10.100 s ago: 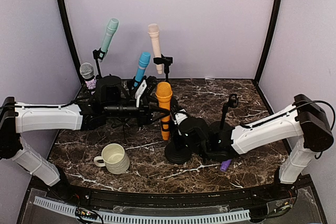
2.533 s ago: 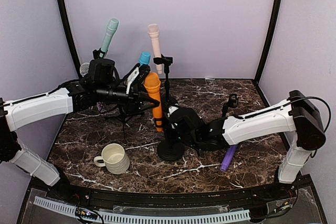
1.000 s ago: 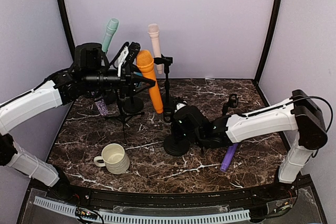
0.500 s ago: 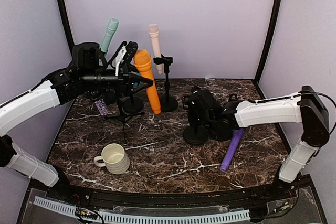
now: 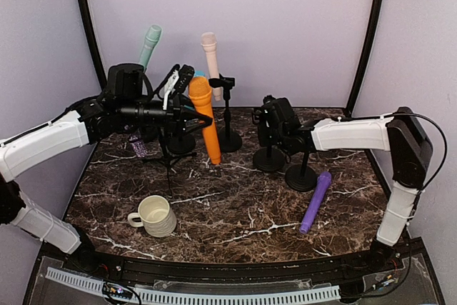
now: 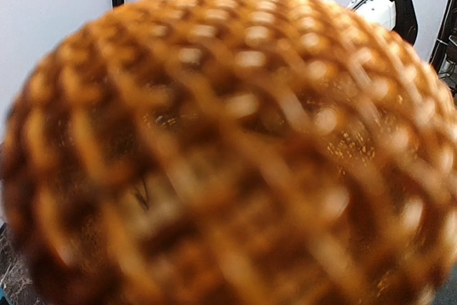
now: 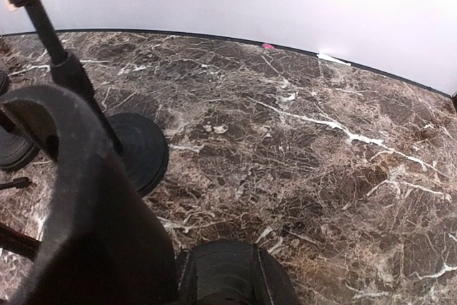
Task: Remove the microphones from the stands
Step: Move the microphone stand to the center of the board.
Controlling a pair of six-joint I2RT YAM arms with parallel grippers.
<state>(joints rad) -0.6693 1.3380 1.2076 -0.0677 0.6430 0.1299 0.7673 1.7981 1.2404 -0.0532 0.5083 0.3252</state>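
The orange microphone [image 5: 208, 130] hangs free of its stand, tilted, above the back left of the table. My left gripper [image 5: 191, 111] is shut on its upper body. Its mesh head [image 6: 228, 148] fills the left wrist view and hides the fingers. The emptied black stand [image 5: 269, 159] rests at the back right of centre, with my right gripper [image 5: 268, 125] shut on its upper part. In the right wrist view the stand's clip [image 7: 86, 198] looms dark at the left and its base [image 7: 235, 276] lies below.
A second empty stand [image 5: 301, 177] is beside a purple microphone [image 5: 315, 200] lying on the table. A pink microphone [image 5: 209, 51] on its stand [image 5: 228, 141] and a teal microphone [image 5: 149, 44] are at the back. A cream mug [image 5: 154, 215] sits front left.
My right gripper has carried the empty stand from the table's middle to the back right. My left gripper has risen and shifted slightly left with the orange microphone.
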